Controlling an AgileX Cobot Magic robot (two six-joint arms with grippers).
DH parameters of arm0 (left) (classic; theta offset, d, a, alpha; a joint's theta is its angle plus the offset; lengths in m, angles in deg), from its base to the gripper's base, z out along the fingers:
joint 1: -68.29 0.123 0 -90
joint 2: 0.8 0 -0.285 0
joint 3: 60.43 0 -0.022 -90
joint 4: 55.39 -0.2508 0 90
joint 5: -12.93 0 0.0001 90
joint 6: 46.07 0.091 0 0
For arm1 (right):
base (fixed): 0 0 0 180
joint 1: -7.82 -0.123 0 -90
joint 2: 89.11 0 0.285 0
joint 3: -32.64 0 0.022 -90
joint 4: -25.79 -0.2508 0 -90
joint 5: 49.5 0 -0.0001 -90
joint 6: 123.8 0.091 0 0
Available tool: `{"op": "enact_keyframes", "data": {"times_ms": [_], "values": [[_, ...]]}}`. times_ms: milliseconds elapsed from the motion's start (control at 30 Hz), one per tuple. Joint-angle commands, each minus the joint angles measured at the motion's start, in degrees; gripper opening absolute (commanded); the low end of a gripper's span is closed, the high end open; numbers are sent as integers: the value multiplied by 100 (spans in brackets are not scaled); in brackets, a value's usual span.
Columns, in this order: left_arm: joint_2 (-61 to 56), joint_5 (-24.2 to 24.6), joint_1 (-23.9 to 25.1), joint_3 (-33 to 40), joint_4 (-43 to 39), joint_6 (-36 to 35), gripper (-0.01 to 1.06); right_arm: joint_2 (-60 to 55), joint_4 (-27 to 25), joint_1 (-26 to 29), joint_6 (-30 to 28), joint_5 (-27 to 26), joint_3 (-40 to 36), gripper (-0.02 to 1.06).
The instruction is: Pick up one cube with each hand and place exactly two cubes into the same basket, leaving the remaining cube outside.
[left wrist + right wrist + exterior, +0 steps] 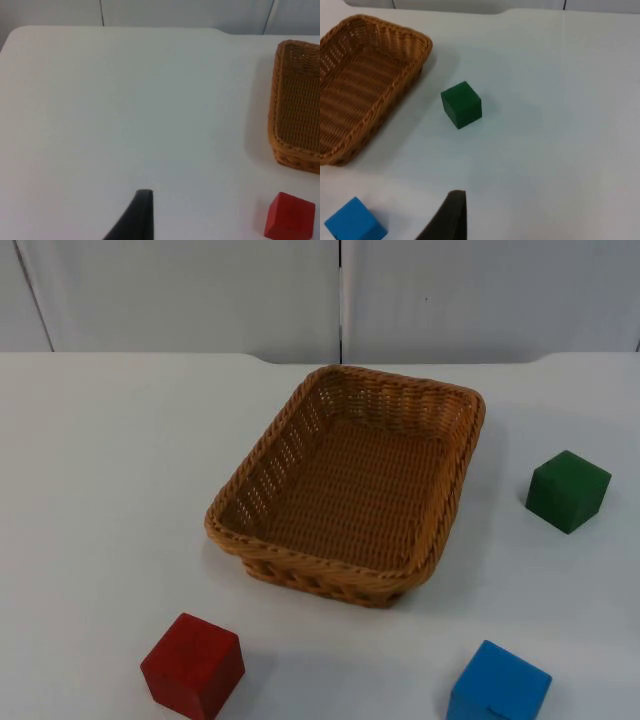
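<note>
Left end effector (137,220) and right end effector (450,217) are waiting over the white desk (100,490), grip unclear; 3 wooden cubes, red (193,664), blue (498,686), green (568,490), are sitting outside the woven wicker basket (240,530).

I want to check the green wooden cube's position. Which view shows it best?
The right wrist view: the green wooden cube sits whole, apart from the woven wicker basket. The top view shows it near the edge.
</note>
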Motion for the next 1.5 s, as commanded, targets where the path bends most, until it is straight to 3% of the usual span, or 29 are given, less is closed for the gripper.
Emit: {"op": "enact_keyframes", "data": {"times_ms": [0, 800, 1467], "values": [[98, -75, 12, -76, 123, -30, 105, -70, 29, 40, -83, -120, 138, 105], [1026, -335, 12, -395, 638, 198, 105, -1551, 31, 40, -118, -529, 613, 105], [2789, -379, 12, -644, 1079, 1204, 105, -3459, -10, 40, -235, -1096, 656, 105]]}}
